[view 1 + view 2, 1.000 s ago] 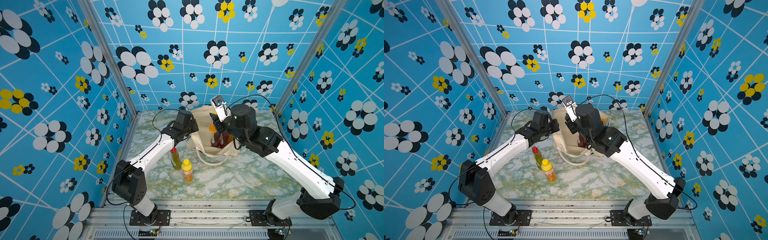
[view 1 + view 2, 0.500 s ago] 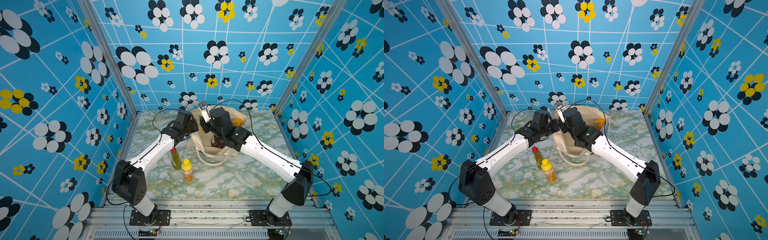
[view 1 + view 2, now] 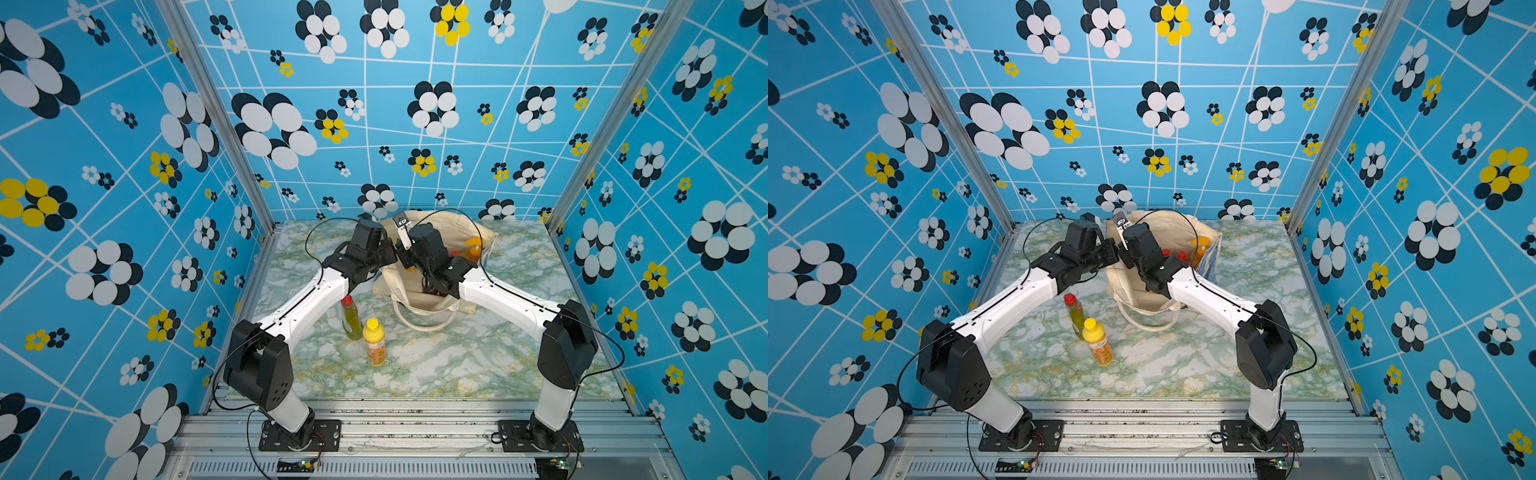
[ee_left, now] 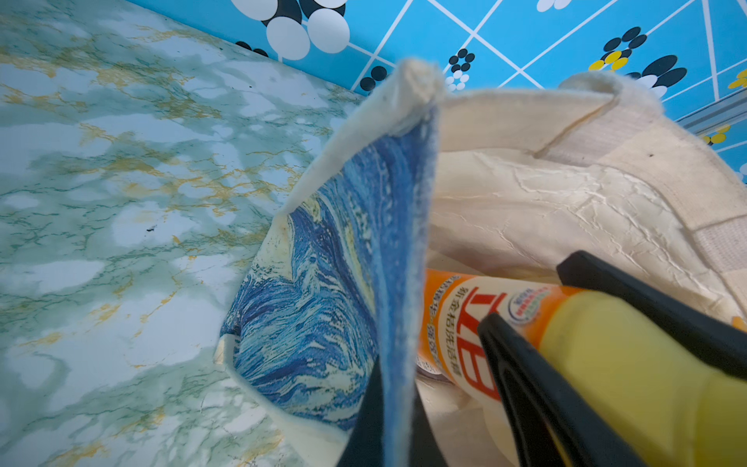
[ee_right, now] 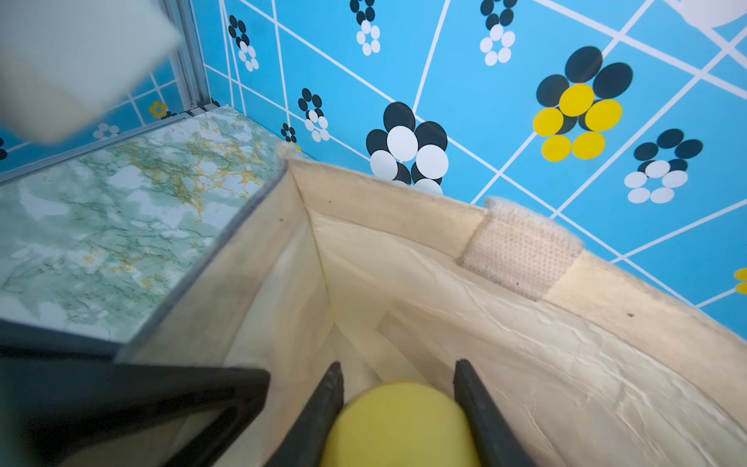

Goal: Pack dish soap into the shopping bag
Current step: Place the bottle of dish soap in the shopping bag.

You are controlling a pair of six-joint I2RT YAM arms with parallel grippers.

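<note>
- Left tool (image 4: 390, 412) is clamped on the rim of the shopping bag (image 3: 409, 289) on the left arm's side. It holds that blue-printed wall up so the mouth gapes.
- Right tool (image 5: 398, 374) grips a yellow-capped orange bottle (image 4: 456, 323) at the cap end. The bottle is inside the mouth with its base pointing into a cream corner.
- Step in hand, as I judge it: lower and let go. Go down along that corner until the base is supported, then part the tool only enough to clear the cap.
- The pump bottle (image 3: 473, 247) and red caps (image 3: 1182, 254) fill the bag's far side. The corner below looks free.
- The held wall is just beside the bottle and the two tools are close together, so a straight lift out is safest.
- The olive-green bottle (image 3: 351, 320) and second yellow-capped bottle (image 3: 374, 343) stand on the table (image 3: 457, 365), apart from the bag, with open room in front.
</note>
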